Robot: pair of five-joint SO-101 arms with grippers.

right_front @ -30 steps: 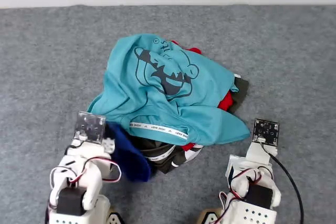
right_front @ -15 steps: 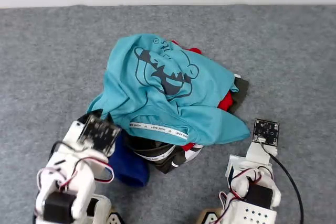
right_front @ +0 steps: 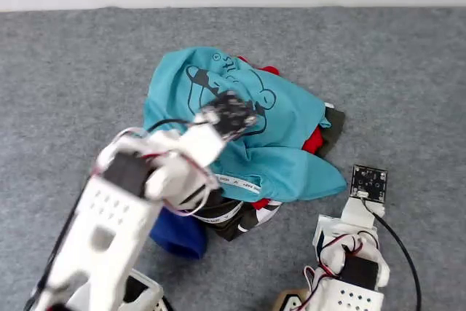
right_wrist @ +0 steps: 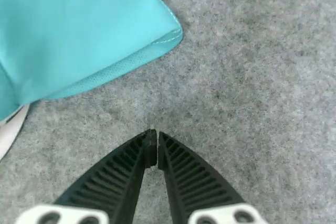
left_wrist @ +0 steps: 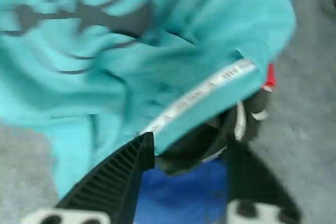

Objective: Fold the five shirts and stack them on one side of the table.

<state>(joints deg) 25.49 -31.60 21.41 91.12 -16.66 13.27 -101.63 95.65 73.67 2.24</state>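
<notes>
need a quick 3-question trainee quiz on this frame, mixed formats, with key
1. True or false: the right tool is shut on a shirt.
2. Which lies on top? A the red shirt, B the teal shirt, C the blue shirt.
3. Fill in: the left tool is ___ (open or shut).
Key: 1 false, it is shut over bare table. 2 B. 3 open.

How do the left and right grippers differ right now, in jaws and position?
The left gripper is open, while the right gripper is shut with its fingertips together. The left gripper is over the teal shirt, near its white-taped edge; the right gripper is over the bare grey table, beside that shirt's corner. Neither is clamped on cloth.
</notes>
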